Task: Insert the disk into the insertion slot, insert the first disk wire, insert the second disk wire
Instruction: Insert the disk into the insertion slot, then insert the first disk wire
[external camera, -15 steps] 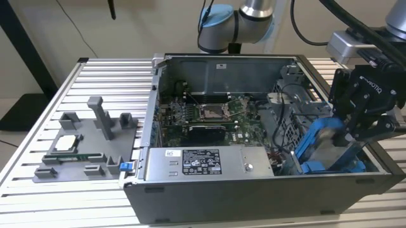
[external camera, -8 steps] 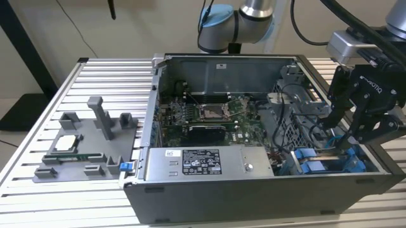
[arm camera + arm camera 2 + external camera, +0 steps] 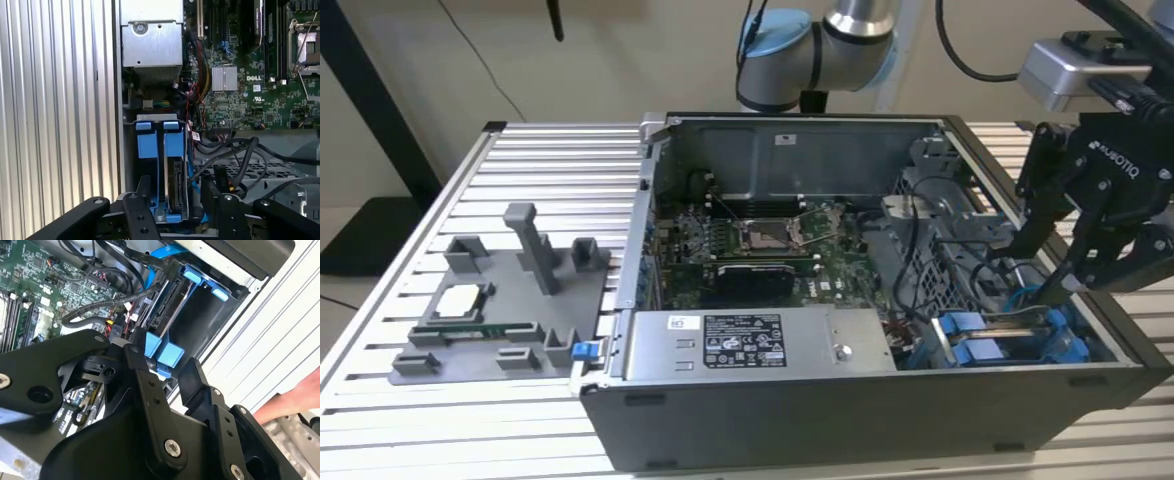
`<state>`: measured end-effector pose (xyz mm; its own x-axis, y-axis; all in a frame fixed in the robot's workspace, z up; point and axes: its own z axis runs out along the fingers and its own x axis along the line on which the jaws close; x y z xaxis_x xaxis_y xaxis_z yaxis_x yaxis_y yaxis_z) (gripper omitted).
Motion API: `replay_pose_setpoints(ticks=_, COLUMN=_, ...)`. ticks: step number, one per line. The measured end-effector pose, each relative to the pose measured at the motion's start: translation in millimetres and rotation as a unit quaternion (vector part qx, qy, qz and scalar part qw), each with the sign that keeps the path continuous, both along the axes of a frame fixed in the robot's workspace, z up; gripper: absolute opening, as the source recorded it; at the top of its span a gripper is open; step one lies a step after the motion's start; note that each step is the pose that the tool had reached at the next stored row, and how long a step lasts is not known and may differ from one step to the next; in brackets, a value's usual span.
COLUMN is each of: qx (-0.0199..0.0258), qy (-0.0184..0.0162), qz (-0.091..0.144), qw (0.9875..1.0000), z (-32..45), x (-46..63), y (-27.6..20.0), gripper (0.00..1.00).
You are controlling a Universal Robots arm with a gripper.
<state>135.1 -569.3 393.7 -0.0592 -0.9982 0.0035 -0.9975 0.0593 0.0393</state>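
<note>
1. Exterior view: the gripper (image 3: 1061, 290) hovers above the open PC case (image 3: 854, 420) at the exterior view's right. Its tips are above the insertion slot (image 3: 1067, 345), where the disk (image 3: 1014, 320) sits among blue fittings. The power-supply box (image 3: 747, 345) beside the bay has a white and a black label, and there's print on the gripper body; I leave both unread. The motherboard (image 3: 761, 240) lies behind it. A grey parts fixture (image 3: 494, 300) sits well apart on the slatted table (image 3: 400, 400).

2. Second wrist view: the gripper (image 3: 162, 365) has its jaws wide, nothing clamped, with the blue carrier tabs between the tips. The disk (image 3: 172, 300) stands on edge in the insertion slot (image 3: 220, 292), connector end showing. A blue cable (image 3: 160, 252) runs near; can't tell if it's plugged in. A person's hand (image 3: 295, 395) is at the table edge.

3. First wrist view: the gripper (image 3: 180, 200) straddles the disk (image 3: 175, 185) from above, w/ a gap each side. The disk is seated in the insertion slot (image 3: 157, 118). Black cables (image 3: 235, 155) hang just beside. Judgement: step 1 looks done and the wire steps are in hand. There's print on the board, not read.
</note>
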Motion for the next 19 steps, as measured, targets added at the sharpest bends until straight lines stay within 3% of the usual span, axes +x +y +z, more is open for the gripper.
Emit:
replay_pose_setpoints(ticks=4, qx=0.0000, qy=0.0000, qz=0.000, qw=1.0000, z=3.4, x=-1.0, y=1.8, gripper=1.00)
replay_pose_setpoints(ticks=16, qx=0.0003, qy=-0.0001, qz=0.000, qw=1.0000, z=4.5, x=-12.8, y=15.9, gripper=1.00)
replay_pose_setpoints(ticks=19, qx=0.0034, qy=-0.0013, qz=0.004, qw=1.0000, z=4.0, x=-14.4, y=18.2, gripper=1.00)
